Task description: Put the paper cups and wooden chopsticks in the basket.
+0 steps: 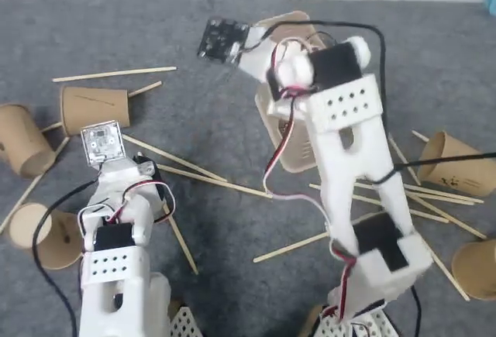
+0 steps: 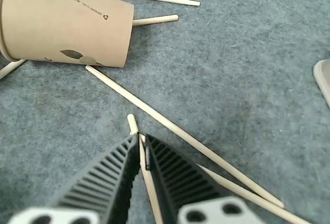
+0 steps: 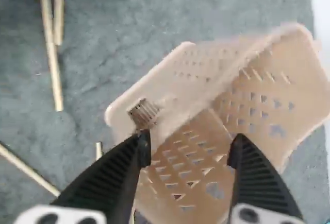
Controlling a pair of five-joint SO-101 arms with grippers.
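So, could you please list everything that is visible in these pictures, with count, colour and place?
Paper cups: five, brown, three on the left side of the table, two on the right side.
Chopsticks: many, pale wood, scattered over the table.
Basket: one, beige, below the right gripper.
Table: one, grey, under everything.
Left gripper: one, black, shut and empty above a chopstick near a cup.
Right gripper: one, black, open above the basket.

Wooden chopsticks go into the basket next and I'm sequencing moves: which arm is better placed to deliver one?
Left. Its gripper is shut and empty above a thin wooden chopstick, so it probably only has to pick it up and carry it over. The right gripper hangs open above the beige perforated plastic basket, holding nothing.
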